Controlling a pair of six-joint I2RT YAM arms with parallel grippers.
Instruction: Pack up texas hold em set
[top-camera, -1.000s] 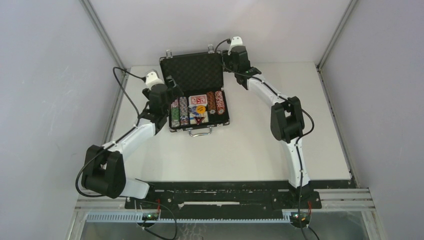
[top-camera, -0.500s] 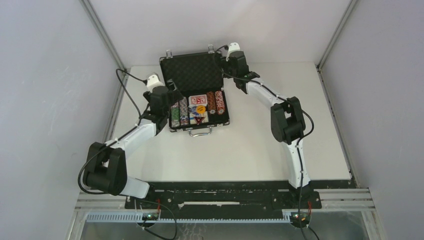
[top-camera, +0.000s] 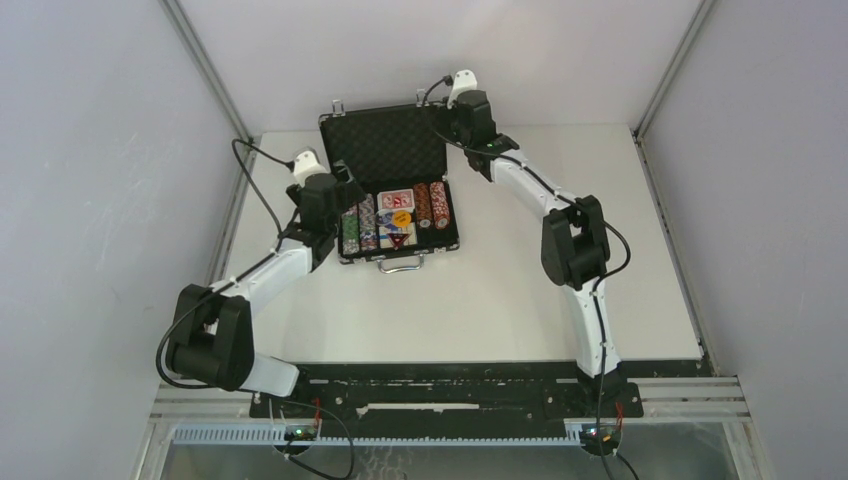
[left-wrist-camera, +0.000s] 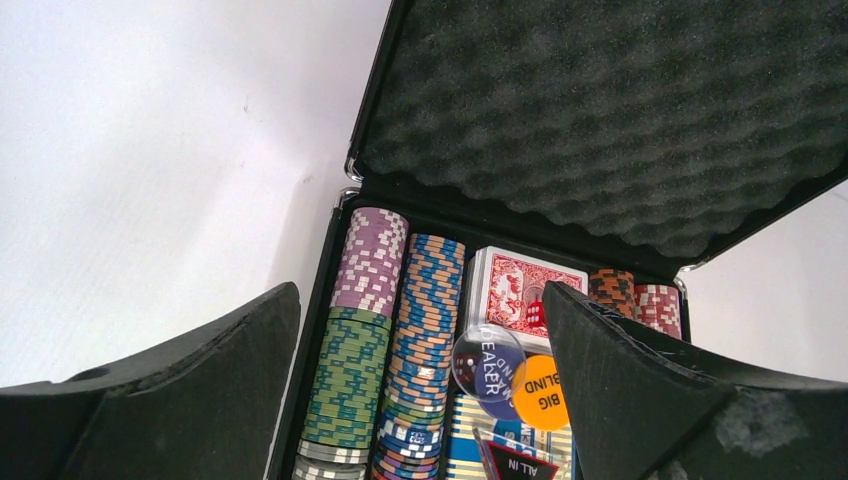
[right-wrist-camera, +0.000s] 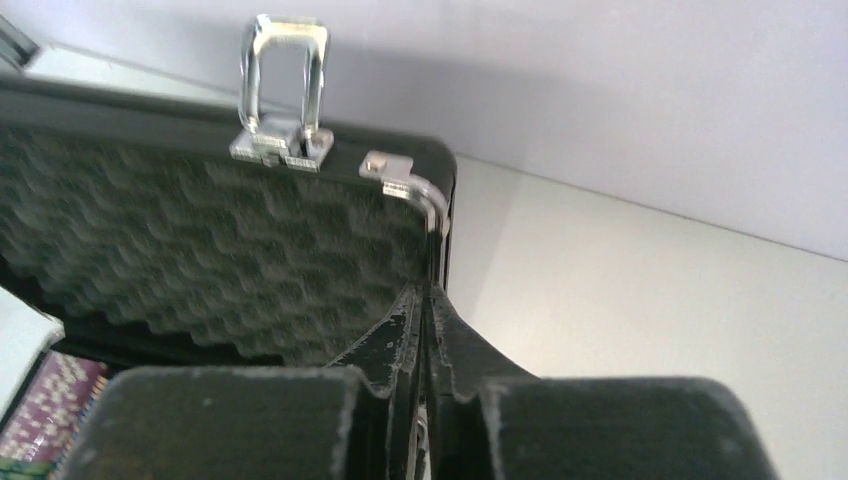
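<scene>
Top external view: on the table (top-camera: 500, 300), open case (top-camera: 400, 257), lid (top-camera: 385, 148) upright. At the case's right rear corner, right pincer (right-wrist-camera: 425, 300) closed empty by the lid's edge — likely to swing it shut. Over the case's left side, left pincer (left-wrist-camera: 420, 290) spread wide, empty — probably steadying. Inside the case: chips (left-wrist-camera: 370, 330), red deck (left-wrist-camera: 515, 290), dealer buttons (left-wrist-camera: 487, 362).

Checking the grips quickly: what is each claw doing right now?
Left claw: open, holding nothing.
Right claw: closed, holding nothing, by the edge of the case lid.

Foam-lined case lid (left-wrist-camera: 620, 130), shiny metal latch (right-wrist-camera: 283, 90)
</scene>
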